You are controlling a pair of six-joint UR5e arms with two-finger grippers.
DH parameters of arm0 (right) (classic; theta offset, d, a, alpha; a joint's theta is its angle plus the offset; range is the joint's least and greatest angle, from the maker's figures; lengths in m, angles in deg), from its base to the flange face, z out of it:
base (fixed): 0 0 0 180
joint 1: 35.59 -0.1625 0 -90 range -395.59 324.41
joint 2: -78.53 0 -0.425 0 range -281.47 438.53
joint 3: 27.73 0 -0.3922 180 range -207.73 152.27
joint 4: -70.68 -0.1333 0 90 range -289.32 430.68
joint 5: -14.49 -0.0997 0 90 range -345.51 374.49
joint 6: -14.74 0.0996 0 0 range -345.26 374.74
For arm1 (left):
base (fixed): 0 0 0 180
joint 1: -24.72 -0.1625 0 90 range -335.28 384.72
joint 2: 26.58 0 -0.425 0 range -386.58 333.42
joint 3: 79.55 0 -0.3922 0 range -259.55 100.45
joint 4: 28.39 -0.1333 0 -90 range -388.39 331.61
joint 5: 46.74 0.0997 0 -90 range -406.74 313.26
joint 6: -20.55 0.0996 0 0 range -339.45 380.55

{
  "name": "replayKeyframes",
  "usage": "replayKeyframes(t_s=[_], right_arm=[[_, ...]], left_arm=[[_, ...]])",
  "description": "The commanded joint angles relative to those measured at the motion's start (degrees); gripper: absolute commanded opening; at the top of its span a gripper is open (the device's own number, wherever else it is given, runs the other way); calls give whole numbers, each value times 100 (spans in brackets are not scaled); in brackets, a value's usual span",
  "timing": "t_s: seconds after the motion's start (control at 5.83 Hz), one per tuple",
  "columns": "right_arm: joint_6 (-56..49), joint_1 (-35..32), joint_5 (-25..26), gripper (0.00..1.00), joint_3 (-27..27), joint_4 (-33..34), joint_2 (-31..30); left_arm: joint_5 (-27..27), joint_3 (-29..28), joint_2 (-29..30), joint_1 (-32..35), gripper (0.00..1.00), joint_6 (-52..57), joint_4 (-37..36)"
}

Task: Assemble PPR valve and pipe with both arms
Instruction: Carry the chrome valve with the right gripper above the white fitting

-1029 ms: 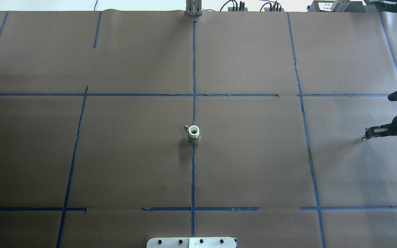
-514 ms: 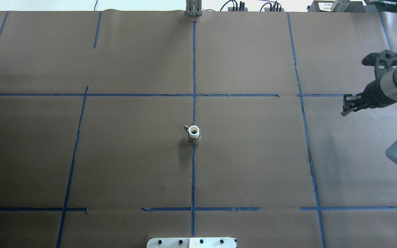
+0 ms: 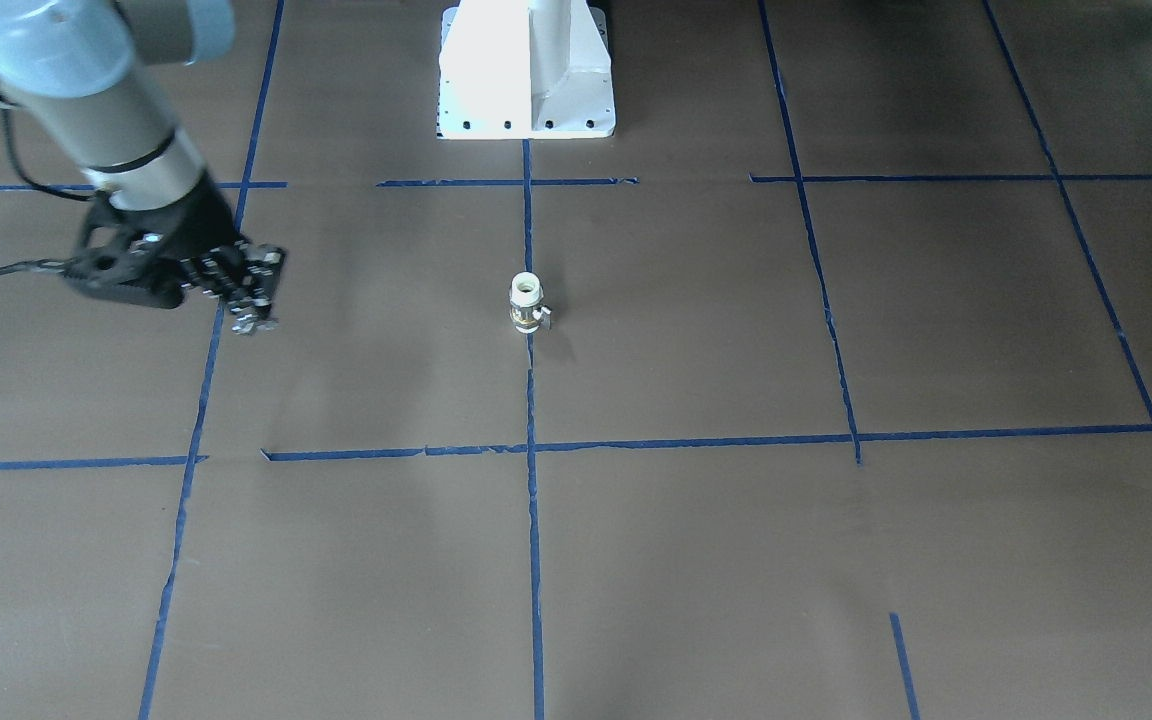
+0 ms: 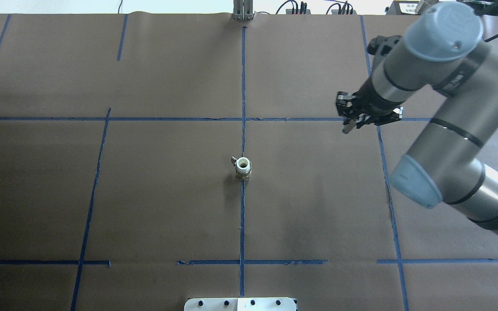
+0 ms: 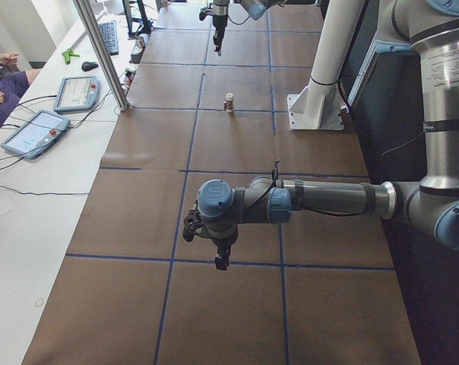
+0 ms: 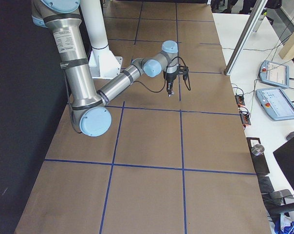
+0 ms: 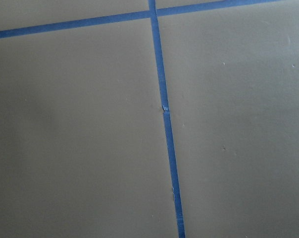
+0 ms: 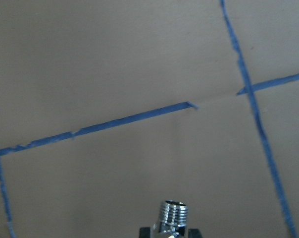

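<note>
The PPR valve (image 4: 243, 167) stands upright on the brown table at the middle tape line, white socket end up, small knob to the side; it also shows in the front view (image 3: 527, 302) and the left view (image 5: 229, 102). My right gripper (image 4: 347, 128) hangs above the table far right of and beyond the valve, shut on the silver pipe (image 8: 172, 217), whose threaded stub sticks out below the fingers. It also shows in the front view (image 3: 252, 318). My left gripper (image 5: 221, 262) shows only in the left view, far from the valve; I cannot tell if it is open or shut.
Blue tape lines (image 4: 242, 86) split the brown table into squares. The white robot base (image 3: 526, 70) stands at the near edge. Operator tablets (image 5: 36, 133) and a metal post (image 5: 100, 53) stand on the white side table beyond the far edge.
My right arm has swung in from the table's right edge toward the far centre, carrying the pipe. The valve has not moved.
</note>
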Motion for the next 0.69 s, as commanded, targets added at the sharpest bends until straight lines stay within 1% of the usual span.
replayKeyframes(t_s=[0.0,0.17,0.51], right_arm=[[1308,672,389,0,-191,574,1051],[1782,884,573,0,-505,612,1464],[2600,1236,1126,0,-1768,612,2527]], left_arm=[[-8,-3,17,0,100,-9,3],[-9,5,17,0,100,-9,3],[-9,58,8,0,100,-9,3]])
